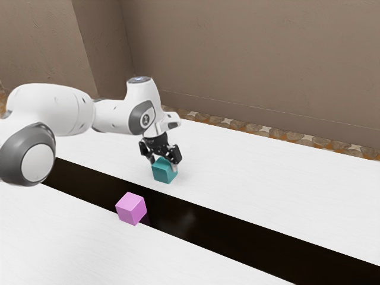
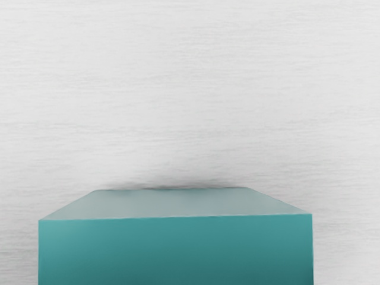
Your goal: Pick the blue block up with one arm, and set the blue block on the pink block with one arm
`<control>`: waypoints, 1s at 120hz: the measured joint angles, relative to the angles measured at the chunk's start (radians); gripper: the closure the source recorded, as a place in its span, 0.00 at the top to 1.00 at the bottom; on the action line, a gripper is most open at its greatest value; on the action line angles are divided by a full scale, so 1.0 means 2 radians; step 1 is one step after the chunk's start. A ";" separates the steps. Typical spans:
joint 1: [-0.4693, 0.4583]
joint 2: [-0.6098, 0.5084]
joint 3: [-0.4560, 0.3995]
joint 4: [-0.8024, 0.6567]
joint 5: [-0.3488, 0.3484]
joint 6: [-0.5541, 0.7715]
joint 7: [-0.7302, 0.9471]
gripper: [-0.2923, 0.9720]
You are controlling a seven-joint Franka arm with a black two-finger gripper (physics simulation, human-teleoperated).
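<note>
Closing squarely on the blue block (image 1: 164, 171) looks like the step in hand: the gripper (image 1: 161, 157) hangs right over it, fingers spread and flanking its upper part, not yet pinching. It should sink a little, centre, then squeeze flat opposite faces. The blue block rests on the white table (image 1: 267, 172), beside a dark strip (image 1: 237, 237). The pink block (image 1: 130, 208) stands apart from it, across that strip, with open room between.

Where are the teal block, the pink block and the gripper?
teal block (image 1: 162, 173): exterior view, front face.
pink block (image 1: 132, 200): exterior view, top face.
gripper (image 1: 161, 159): exterior view, midway at its tip.
</note>
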 joint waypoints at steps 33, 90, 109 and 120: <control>0.001 0.000 0.000 -0.018 -0.016 0.006 0.022 0.77; -0.002 -0.043 0.001 -0.059 -0.044 0.011 0.035 0.46; 0.001 -0.218 0.002 -0.228 -0.041 0.012 0.022 0.49; 0.000 -0.282 0.001 -0.298 -0.041 0.012 0.014 0.50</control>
